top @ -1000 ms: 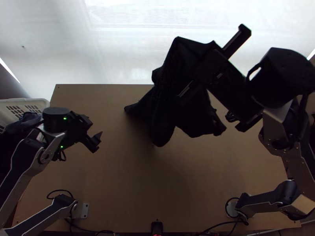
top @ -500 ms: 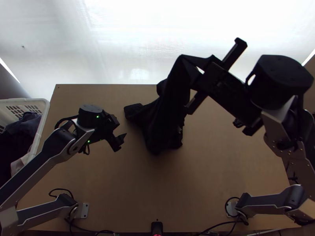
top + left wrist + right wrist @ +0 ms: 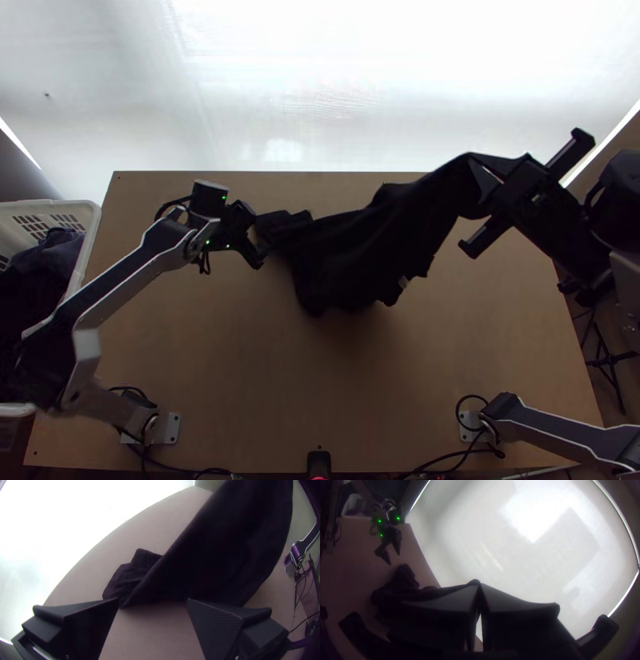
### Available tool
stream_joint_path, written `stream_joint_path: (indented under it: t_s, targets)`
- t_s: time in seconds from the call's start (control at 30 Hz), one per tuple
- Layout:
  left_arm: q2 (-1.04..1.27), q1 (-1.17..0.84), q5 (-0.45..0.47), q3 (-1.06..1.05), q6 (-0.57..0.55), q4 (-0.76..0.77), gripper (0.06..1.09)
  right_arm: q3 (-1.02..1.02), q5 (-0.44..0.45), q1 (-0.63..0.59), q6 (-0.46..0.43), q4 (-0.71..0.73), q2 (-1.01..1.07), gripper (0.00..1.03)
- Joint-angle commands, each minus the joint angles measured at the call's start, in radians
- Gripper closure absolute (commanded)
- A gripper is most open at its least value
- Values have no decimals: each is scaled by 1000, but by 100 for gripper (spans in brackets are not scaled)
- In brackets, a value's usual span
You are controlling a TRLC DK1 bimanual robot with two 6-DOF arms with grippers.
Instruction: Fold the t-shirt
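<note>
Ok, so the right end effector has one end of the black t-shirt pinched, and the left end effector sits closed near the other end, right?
Not closed: the left wrist view shows the left end effector open. It is near the other end, and the right end effector does pinch the black t-shirt.

Light wooden table [image 3: 240, 360]; dark t-shirt [image 3: 352, 256] partly on it, bunched; black cables [image 3: 459, 410] along near edge.
</note>
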Motion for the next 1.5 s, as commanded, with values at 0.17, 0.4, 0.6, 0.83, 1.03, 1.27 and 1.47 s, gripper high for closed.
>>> stream_joint_path:
  t_s: [0.17,0.4,0.6,0.83,1.03,1.27,1.47]
  targets:
    - [306,85,278,129,153,83,10,-131,-9,-74,68,-53,-96,100]
    - [309,114,332,140,269,74,11,-143,-9,-93,77,-50,-91,100]
    - [351,114,338,151,297,72,11,-128,-7,-96,91,-45,-77,100]
    - [432,104,353,183,301,97,105,-122,-7,-99,105,-45,-73,100]
    - [286,135,356,191,349,-4,105,-117,-7,-102,114,-42,-73,100]
    - [-111,267,361,436,248,-202,105,-151,-7,-163,123,2,-65,100]
    - [-261,401,300,663,177,-242,105,-149,-7,-281,129,62,-47,100]
